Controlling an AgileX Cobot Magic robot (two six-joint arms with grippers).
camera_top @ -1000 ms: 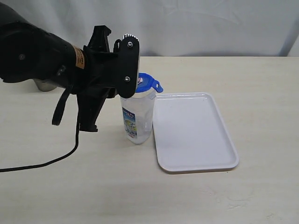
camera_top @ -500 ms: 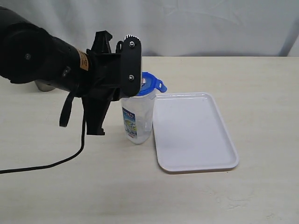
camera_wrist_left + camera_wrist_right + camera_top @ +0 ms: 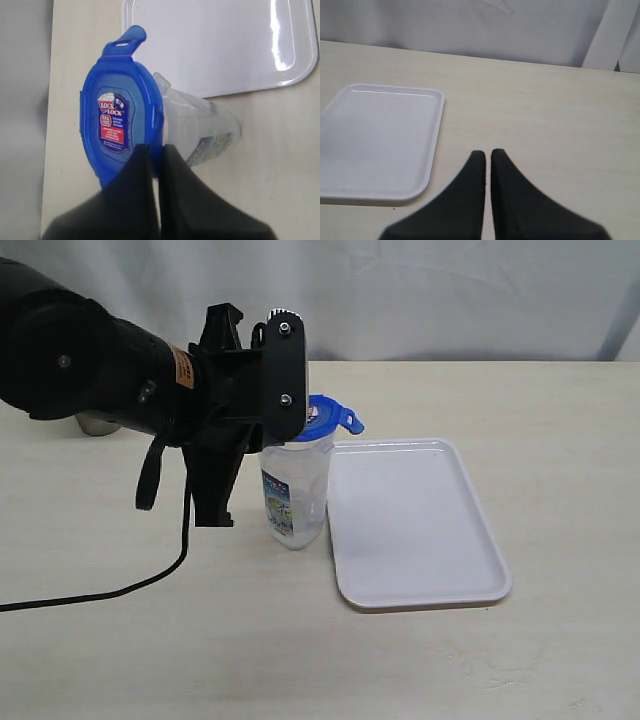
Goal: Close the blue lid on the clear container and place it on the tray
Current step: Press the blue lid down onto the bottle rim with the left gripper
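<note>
Pale tabletop [image 3: 150, 640], white curtain [image 3: 450, 290] behind: the lid is being pressed home.
Left gripper [image 3: 156, 147], jaws nearly shut, pinches the edge of the blue lid [image 3: 117, 107]. That lid sits atop the clear container [image 3: 205, 130], which stands just beside the tray [image 3: 215, 45], not on it. One flap [image 3: 127, 40] juts out unlatched; I'd press straight down so the tall canister doesn't tip. Right gripper [image 3: 487, 152] hangs closed and empty near the tray.

Steel cup [image 3: 92, 425] on beige table [image 3: 560, 490], white curtain [image 3: 450, 300] behind.
</note>
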